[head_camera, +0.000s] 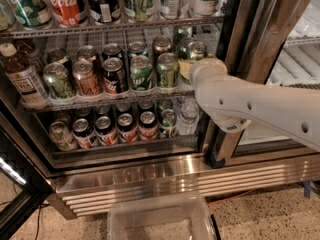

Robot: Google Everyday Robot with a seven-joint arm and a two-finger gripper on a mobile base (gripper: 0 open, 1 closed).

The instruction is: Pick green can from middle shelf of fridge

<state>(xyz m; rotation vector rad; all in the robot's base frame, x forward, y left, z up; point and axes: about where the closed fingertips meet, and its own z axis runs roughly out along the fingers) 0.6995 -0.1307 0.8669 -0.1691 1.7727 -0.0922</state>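
the gripper (201,67) reaches into the fridge (150,170) at the right end of the middle shelf (100,100). the green can (189,55) stands just beside it, on its left. whether it grips anything, i cannot tell.

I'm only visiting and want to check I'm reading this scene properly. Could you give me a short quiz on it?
1. True or false: the white arm reaches into the fridge at the bottom shelf.
2. What stands at the left end of the middle shelf? A: a bottle. B: a bowl. C: a red can.
3. Fill in: the gripper, largely hidden behind the arm's end, is at the ___ end of the middle shelf, beside the green can.

Key:
1. False: it reaches in at the middle shelf.
2. A: the bottle.
3. right
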